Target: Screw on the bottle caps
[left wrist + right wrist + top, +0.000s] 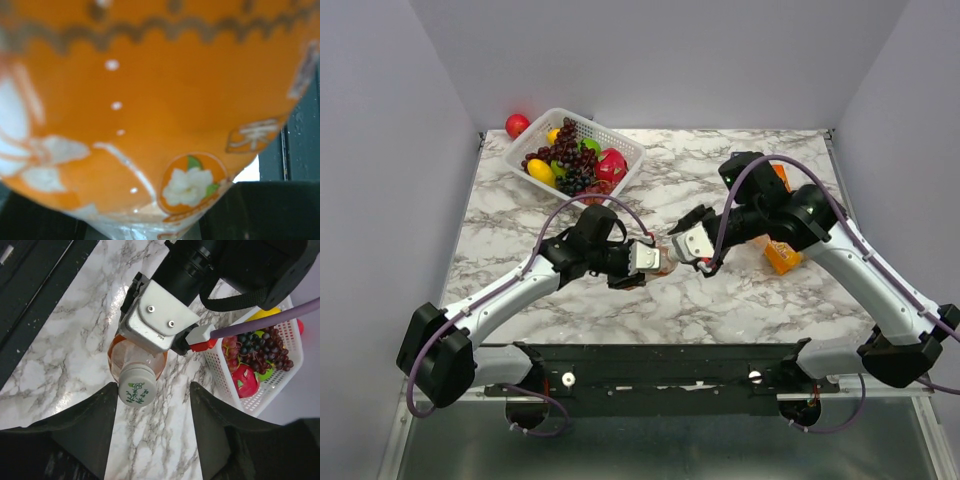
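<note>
Far left: a small red round fruit (517,125) lies at the back edge of the white-and-grey marbled table (740,300), just beside the basket.
Basket: a white plastic lattice basket (615,137) at back left, holding dark grapes, yellow, green and pink-red fruit.
Left gripper (650,262): reaches to table centre; jaws closed around the body of the small orange-labelled plastic bottle (155,362).
Bottle: held off the table at centre, tilted, with its neck towards the right arm. In the left wrist view its orange label with a white flower mark (190,185) fills the frame.
Cap: a white round plastic cap with green print (136,391) sits on the bottle's neck; how far it is screwed down cannot be told.
Right gripper (682,252): jaws spread wide, holding nothing. Its black fingers (80,435) stand on either side of the cap, apart from it.
Right side: an orange snack packet (782,257) lies on the table under the right arm. A second orange packet (780,175) is partly hidden behind the arm.
</note>
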Motion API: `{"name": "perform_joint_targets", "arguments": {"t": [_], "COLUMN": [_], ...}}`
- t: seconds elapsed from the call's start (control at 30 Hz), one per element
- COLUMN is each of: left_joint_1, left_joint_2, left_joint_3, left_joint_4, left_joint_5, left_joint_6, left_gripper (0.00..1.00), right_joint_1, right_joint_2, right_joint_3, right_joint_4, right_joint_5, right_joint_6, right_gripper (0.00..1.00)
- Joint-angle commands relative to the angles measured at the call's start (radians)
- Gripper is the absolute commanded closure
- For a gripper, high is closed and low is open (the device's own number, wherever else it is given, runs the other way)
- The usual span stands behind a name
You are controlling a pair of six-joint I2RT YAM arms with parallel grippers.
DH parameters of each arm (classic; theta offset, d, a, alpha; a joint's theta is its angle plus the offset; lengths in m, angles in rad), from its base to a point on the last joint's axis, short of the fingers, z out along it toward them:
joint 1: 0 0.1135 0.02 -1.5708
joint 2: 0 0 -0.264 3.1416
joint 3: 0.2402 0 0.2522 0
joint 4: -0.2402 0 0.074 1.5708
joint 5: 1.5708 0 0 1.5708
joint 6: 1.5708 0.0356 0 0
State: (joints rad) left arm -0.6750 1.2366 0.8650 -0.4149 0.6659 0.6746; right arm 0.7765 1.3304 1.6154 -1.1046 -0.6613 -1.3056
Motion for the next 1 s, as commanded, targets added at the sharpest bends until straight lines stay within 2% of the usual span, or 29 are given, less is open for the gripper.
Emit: {"name": "perform_joint_targets", "arguments": {"t": [0.0,0.2,0.4,0.43,0.5,0.6,0.63,0.7,0.73,0.8,0.87,0.97], "left_joint_1": [0.005,0.006,0.005,0.005,0.005,0.002,-0.004,-0.026,-0.034,-0.054,-0.073,-0.123], "left_joint_2": [-0.005,-0.020,-0.017,-0.019,-0.025,-0.051,-0.061,-0.090,-0.097,-0.114,-0.118,-0.114], "left_joint_3": [0.042,0.025,0.022,0.019,0.003,-0.046,-0.063,-0.109,-0.116,-0.136,-0.147,-0.171], "left_joint_4": [-0.038,0.005,0.031,0.056,0.100,0.249,0.359,0.459,0.525,0.585,0.651,0.728], "left_joint_5": [0.050,0.038,0.012,0.002,-0.070,-0.190,-0.330,-0.478,-0.597,-0.720,-0.840,-0.981], "left_joint_6": [0.042,0.029,0.008,-0.003,-0.046,-0.143,-0.176,-0.234,-0.236,-0.236,-0.199,-0.071], "left_gripper": [1.00,1.00,1.00,1.00,1.00,1.00,1.00,1.00,1.00,1.00,1.00,1.00], "right_joint_1": [0.007,0.007,0.007,0.007,0.007,0.007,0.007,-0.002,-0.003,-0.022,-0.046,-0.116], "right_joint_2": [0.019,0.039,0.050,0.059,0.079,0.145,0.167,0.231,0.251,0.326,0.384,0.473], "right_joint_3": [0.020,0.035,0.043,0.046,0.072,0.136,0.153,0.216,0.239,0.325,0.395,0.440], "right_joint_4": [-0.072,-0.120,-0.118,-0.107,-0.084,-0.040,-0.009,0.006,0.020,0.012,-0.021,-0.038], "right_joint_5": [-0.037,-0.032,-0.034,-0.032,-0.031,0.005,0.038,0.060,0.078,0.100,0.098,-0.008], "right_joint_6": [-0.136,-0.141,-0.097,-0.051,0.033,0.254,0.391,0.507,0.628,0.734,0.908,1.188], "right_gripper": [0.37,0.43,0.64,0.71,0.77,0.82,0.85,0.87,0.90,0.92,0.97,1.00]}}
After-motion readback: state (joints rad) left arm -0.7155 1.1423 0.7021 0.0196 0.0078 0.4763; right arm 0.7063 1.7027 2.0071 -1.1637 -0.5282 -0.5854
